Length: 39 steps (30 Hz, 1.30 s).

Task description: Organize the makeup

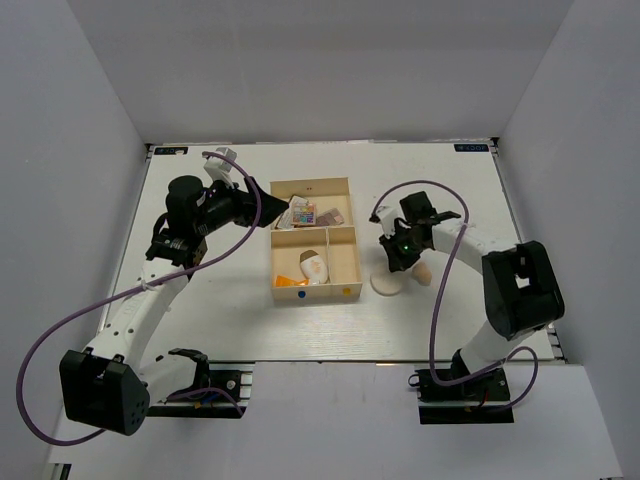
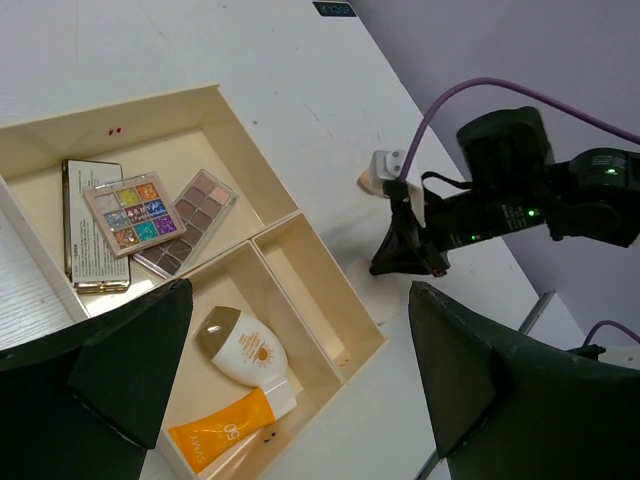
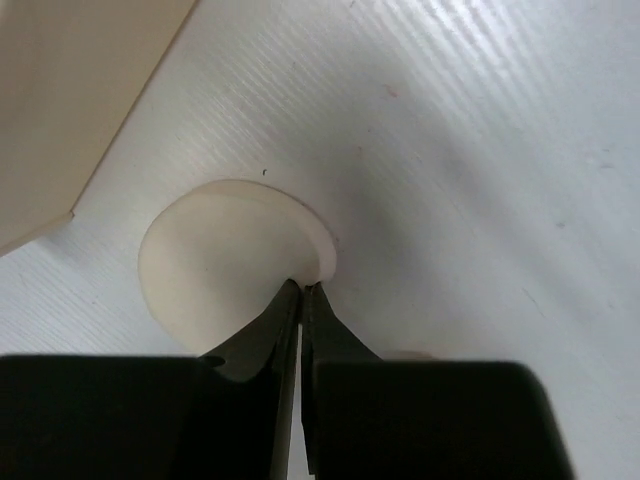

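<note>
Now we see the cream three-compartment tray [image 2: 255, 150] holding a multicoloured flat palette [image 2: 135, 208] and brownish flat palette [image 2: 195, 215] together, with an orange tube [image 2: 225, 425] and white oval bottle [image 2: 245, 350] in another compartment. The left gripper [image 2: 300, 290] hovers wide open above it. The right gripper [image 3: 302, 290], closed, touches the round cream puff [image 3: 225, 255] on the worktop right of the tray.

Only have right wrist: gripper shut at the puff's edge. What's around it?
Observer: Top view: puff lies on the table, just right of the tray, not touching it.
Operator: Anything else loose?
Observer: A peach sponge on the table, just right of the right gripper.
Operator: Room in the tray?
Observer: Left wrist view: the narrow compartment nearest the puff is empty.
</note>
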Available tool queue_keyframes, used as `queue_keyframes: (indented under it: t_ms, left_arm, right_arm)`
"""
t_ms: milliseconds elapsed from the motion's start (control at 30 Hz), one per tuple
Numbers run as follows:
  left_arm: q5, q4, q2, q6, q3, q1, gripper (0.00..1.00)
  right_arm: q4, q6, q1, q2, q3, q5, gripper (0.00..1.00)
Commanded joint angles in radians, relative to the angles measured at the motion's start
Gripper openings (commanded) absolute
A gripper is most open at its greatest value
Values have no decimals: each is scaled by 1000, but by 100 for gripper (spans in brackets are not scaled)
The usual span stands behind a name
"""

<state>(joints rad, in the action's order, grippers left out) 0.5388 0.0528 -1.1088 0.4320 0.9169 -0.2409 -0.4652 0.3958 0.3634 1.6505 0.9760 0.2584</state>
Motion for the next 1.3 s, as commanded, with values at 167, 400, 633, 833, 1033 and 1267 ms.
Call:
queue_keyframes:
  t_ms: [167, 400, 633, 833, 1033, 1267]
  left_arm:
    - [3, 7, 33, -4, 22, -5, 98]
    - [-17, 16, 38, -9, 25, -5, 98]
    - [-33, 27, 33, -19, 31, -5, 98]
    - [-49, 38, 30, -22, 36, -5, 98]
    - [-59, 44, 26, -26, 39, -5, 98]
    - [-65, 45, 30, -24, 39, -5, 98]
  right_arm:
    - [-18, 32, 0, -259, 105, -84, 2]
    - [-93, 49, 61, -193, 298, -51, 4]
    - [-159, 29, 161, -15, 458, -70, 2]
    - [-177, -20, 206, 42, 524, -111, 1]
    - [-205, -77, 243, 86, 555, -166, 0]
    - [-194, -146, 275, 109, 550, -249, 0]
